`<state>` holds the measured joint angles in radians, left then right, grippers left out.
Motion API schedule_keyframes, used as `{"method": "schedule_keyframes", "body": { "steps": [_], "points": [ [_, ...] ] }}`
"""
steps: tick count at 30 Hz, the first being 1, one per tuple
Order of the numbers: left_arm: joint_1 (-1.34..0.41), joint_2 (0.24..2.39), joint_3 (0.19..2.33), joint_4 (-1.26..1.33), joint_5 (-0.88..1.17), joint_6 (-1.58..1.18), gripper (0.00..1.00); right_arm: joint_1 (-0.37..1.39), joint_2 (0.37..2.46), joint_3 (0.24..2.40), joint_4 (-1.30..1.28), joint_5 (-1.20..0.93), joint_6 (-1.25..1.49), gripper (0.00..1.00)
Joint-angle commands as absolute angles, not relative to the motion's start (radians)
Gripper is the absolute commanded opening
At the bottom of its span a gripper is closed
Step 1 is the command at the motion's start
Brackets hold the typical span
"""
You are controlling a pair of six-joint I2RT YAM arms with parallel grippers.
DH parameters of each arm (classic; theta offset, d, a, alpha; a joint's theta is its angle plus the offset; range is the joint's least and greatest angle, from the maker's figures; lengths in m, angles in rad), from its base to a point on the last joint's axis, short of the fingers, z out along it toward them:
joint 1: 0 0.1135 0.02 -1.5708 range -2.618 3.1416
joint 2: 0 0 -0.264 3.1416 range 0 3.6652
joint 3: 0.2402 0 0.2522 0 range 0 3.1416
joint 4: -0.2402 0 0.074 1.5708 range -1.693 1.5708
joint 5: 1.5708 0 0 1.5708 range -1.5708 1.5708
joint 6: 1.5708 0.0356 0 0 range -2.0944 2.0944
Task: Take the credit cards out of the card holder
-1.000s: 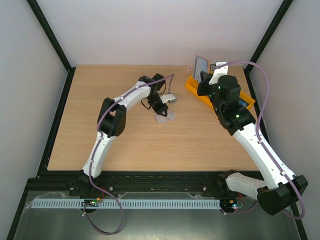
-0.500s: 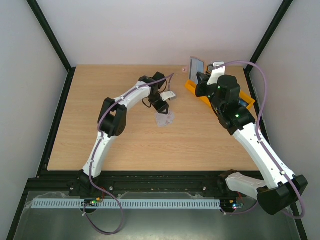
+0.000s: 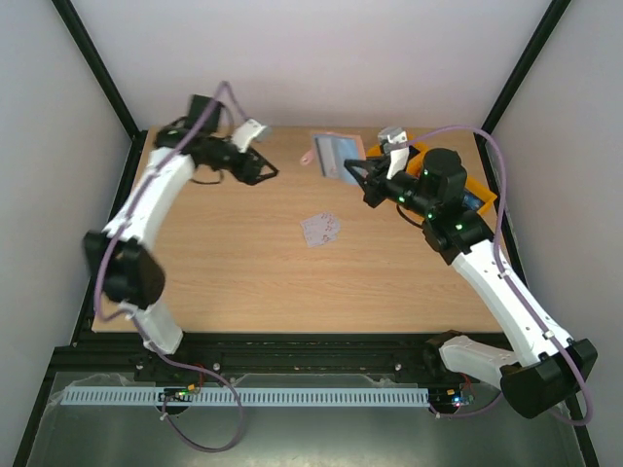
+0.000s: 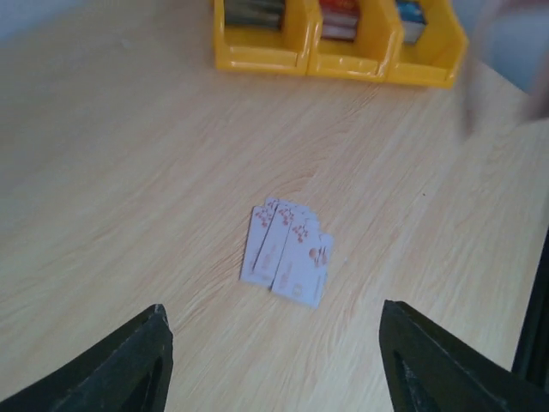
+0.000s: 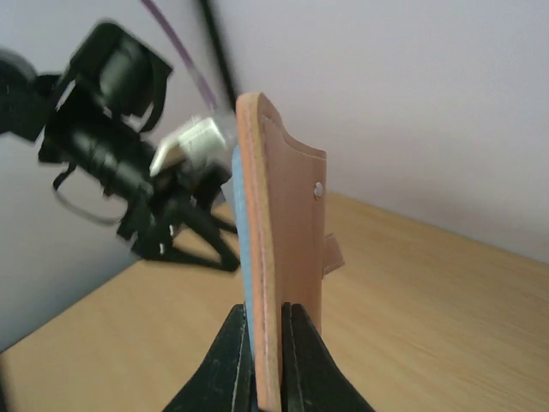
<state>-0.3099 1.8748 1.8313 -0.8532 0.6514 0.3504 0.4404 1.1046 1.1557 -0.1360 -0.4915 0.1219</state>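
No legible text; marks on credit cards (image 4: 287,251) too blurred.

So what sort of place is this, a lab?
Probably a robotics lab cell: a left arm and a right arm bolted at the edge of a wooden table, plain white walls framed by black posts, and small props, cards and orange bins.
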Motion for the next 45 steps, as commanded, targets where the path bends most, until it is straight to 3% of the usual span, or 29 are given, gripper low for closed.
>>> {"method": "schedule_keyframes", "body": {
  "steps": [1, 6, 10, 16, 22, 26, 31, 34, 37, 38, 40, 41, 43, 45],
  "points": [
    [-0.255, 1.556, 1.614, -0.832, 0.824, 0.424, 0.72, 0.445, 1.099, 1.098, 0.078, -0.940, 0.192, 0.02],
    [-0.245, 1.220, 1.363, -0.658, 0.825, 0.221, 0.83, 0.542, 1.156, 1.098, 0.172, -1.047, 0.240, 0.02],
    [-0.244, 0.973, 1.163, -0.460, 0.806, 0.009, 0.99, 0.641, 1.191, 1.117, 0.176, -1.083, 0.208, 0.02],
    [-0.234, 0.747, 0.886, -0.212, 0.732, -0.224, 0.99, 0.698, 1.209, 1.128, 0.222, -1.152, 0.224, 0.02],
    [-0.197, 0.627, 0.714, 0.008, 0.855, -0.370, 0.99, 0.701, 1.208, 1.118, 0.291, -1.180, 0.275, 0.02],
    [-0.198, 0.581, 0.600, 0.241, 0.935, -0.559, 0.86, 0.700, 1.217, 1.121, 0.293, -1.181, 0.284, 0.02],
    [-0.212, 0.578, 0.562, 0.333, 0.941, -0.590, 0.69, 0.701, 1.227, 1.126, 0.287, -1.188, 0.276, 0.02],
    [-0.248, 0.580, 0.554, 0.374, 0.967, -0.588, 0.46, 0.701, 1.241, 1.128, 0.298, -1.183, 0.282, 0.02],
    [-0.261, 0.574, 0.557, 0.343, 0.958, -0.546, 0.09, 0.700, 1.254, 1.140, 0.265, -1.165, 0.265, 0.02],
    [-0.261, 0.569, 0.555, 0.326, 0.940, -0.542, 0.03, 0.699, 1.255, 1.151, 0.228, -1.148, 0.236, 0.02],
    [-0.261, 0.554, 0.554, 0.287, 0.902, -0.541, 0.02, 0.697, 1.253, 1.161, 0.168, -1.084, 0.195, 0.02],
    [-0.261, 0.545, 0.554, 0.257, 0.878, -0.537, 0.02, 0.695, 1.253, 1.163, 0.146, -1.036, 0.187, 0.04],
    [-0.260, 0.530, 0.554, 0.165, 0.782, -0.507, 0.02, 0.689, 1.262, 1.181, 0.064, -0.884, 0.187, 0.27],
    [-0.261, 0.533, 0.556, 0.038, 0.615, -0.449, 0.02, 0.666, 1.283, 1.213, -0.034, -0.671, 0.191, 0.39]
  ]
}}
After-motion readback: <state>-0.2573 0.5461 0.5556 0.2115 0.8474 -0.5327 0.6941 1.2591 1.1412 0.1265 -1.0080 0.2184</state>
